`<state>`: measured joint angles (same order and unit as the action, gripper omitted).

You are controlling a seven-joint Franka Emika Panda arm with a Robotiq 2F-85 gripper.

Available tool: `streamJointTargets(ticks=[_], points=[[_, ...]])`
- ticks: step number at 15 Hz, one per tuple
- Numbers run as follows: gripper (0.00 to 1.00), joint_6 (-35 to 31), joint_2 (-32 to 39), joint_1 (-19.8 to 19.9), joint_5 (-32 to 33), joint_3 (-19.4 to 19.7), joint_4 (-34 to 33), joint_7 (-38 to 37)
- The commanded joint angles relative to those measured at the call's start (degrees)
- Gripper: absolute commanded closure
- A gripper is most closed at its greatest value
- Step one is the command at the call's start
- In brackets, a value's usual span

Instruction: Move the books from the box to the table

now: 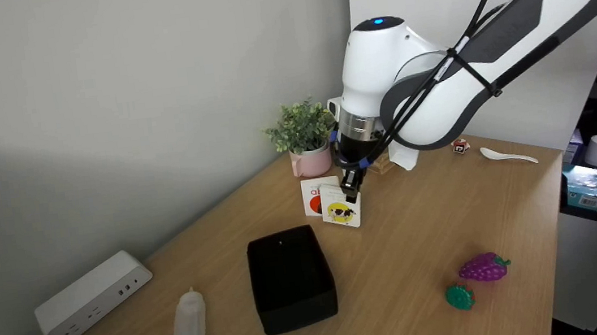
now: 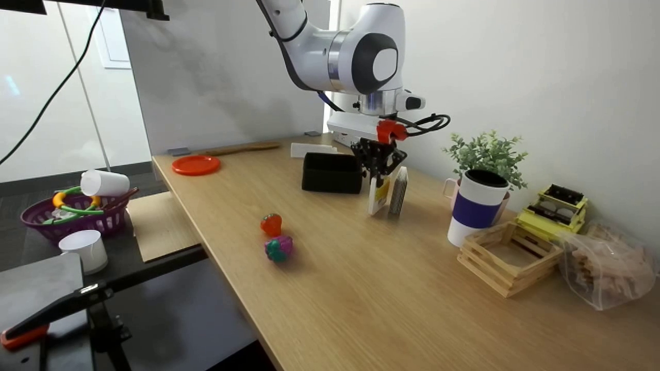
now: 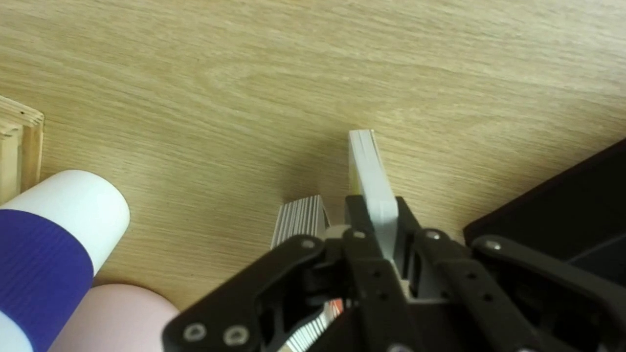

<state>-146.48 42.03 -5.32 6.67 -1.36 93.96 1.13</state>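
Booklet (image 1: 341, 212) pinched upright near black box (image 1: 300, 310)

In an exterior view, the booklet's cover shows a cow on yellow; a second booklet (image 1: 311, 201) stands just behind it, also near the box, "ab" legible in red and the rest covered. Lettering on the arm (image 1: 523, 49) is too faint to read. A white spoon (image 1: 508, 156), shown only here, lies well beyond the box.

In an exterior view, a red plate (image 2: 196, 165), shown only here, lies on the table (image 2: 361, 288), well apart from the box.

The wrist view makes the hold plain: the gripper (image 3: 380, 209) has a finger on either side of the booklet's white edge, clamping it. Whether it touches the table is unclear.
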Motion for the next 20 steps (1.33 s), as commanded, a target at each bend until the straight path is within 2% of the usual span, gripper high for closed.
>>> streamJointTargets(ticks=[1,3,4,5,13,15,20], points=[[0.96,-0.44,1.97,-0.61,0.31,0.21,-2.55,0.34],[0.96,-0.59,2.26,-0.74,0.33,0.28,-2.81,0.26],[0.71,-0.56,2.17,-0.81,0.30,0.30,-2.79,0.16],[0.60,-0.61,2.26,-0.81,0.32,0.34,-2.93,0.19],[0.04,-1.43,0.84,-1.25,0.83,1.03,-2.07,-0.58],[0.00,-2.23,-0.36,-1.91,1.42,1.58,-0.93,-1.23],[0.00,-6.56,-5.21,-6.10,5.99,5.26,3.63,-5.50]])
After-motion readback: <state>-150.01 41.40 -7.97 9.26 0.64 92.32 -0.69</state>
